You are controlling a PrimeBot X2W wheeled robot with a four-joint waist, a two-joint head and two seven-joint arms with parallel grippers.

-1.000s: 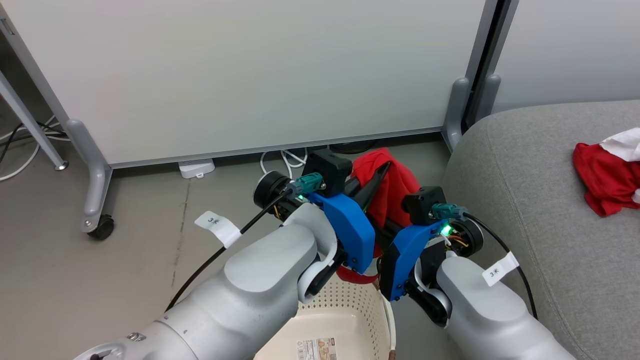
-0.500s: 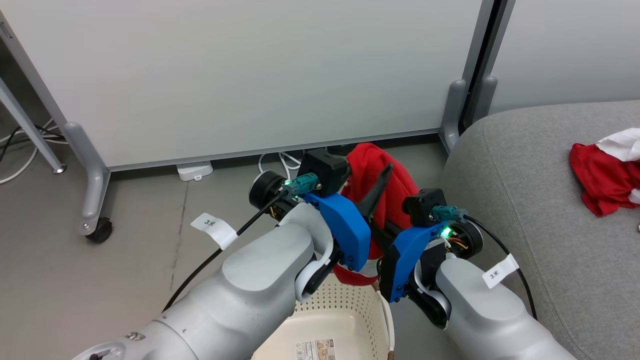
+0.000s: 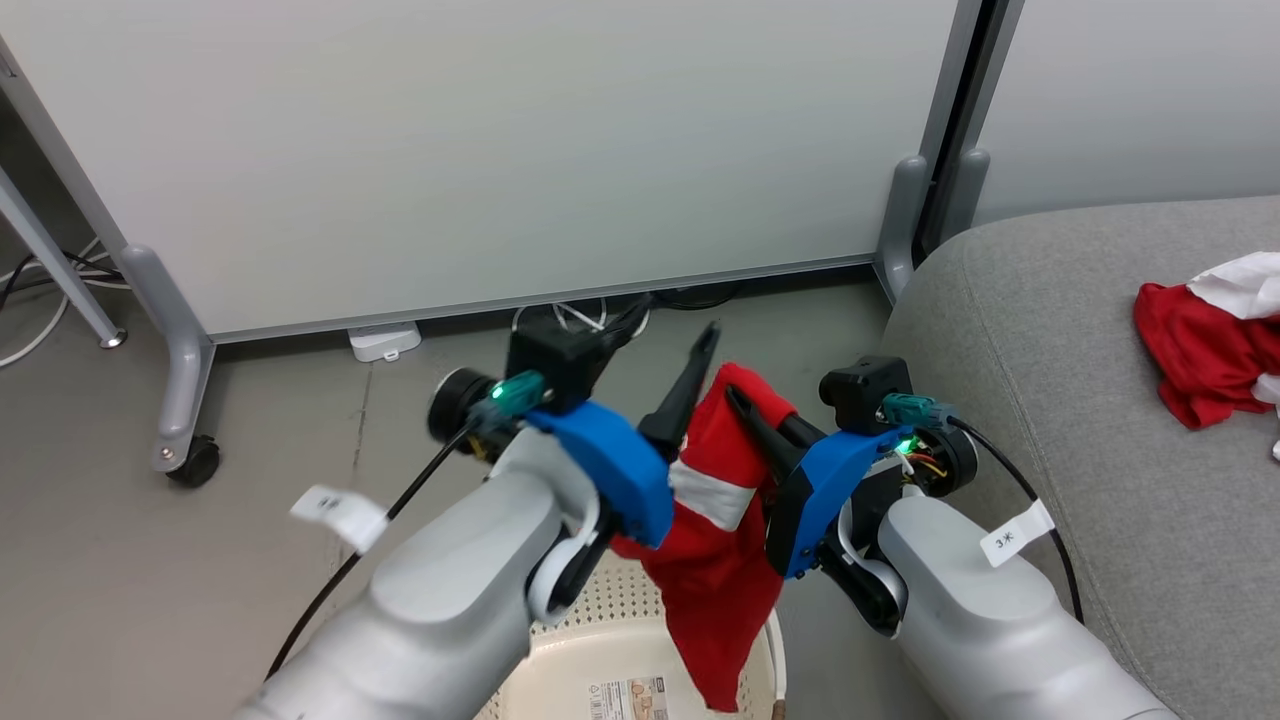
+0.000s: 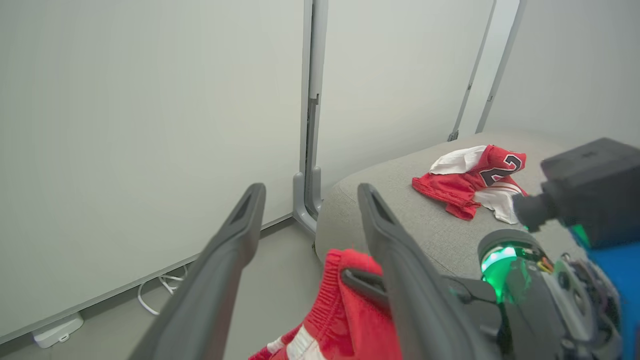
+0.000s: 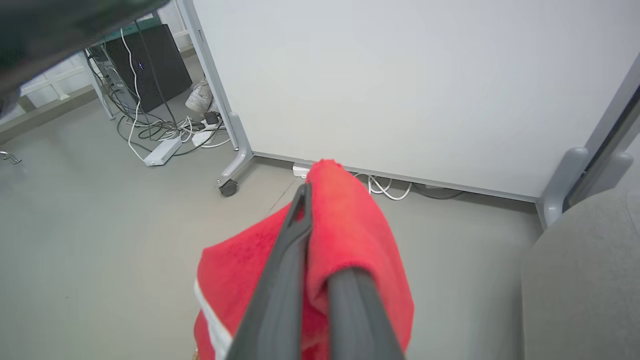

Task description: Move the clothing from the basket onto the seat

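Currently the shorts [image 3: 715,560] hang above the basket [image 3: 650,600], pinched at the ribbed upper edge by the right gripper [image 3: 742,405], whose two fingers are closed on the red fabric. The white stripe faces the head camera, and the lower end dangles over the basket's right side. The left gripper [image 4: 311,190] sits just beside the cloth with its fingers spread wide and nothing between them. The jersey [image 3: 1200,345] lies crumpled on the seat [image 3: 1050,350] to my right, well apart from the basket. I judge the step in hand to be the carry of the shorts to the seat. To do it well, I grip firmly with the right, raise the hanging end clear of the rim before swinging right, and hold the left arm out of the path so loose fabric cannot snag on its fingers. I release only once the cloth rests on the cushion, away from the rounded edge, because a soft garment dropped there may slide to the floor [image 3: 300,450].
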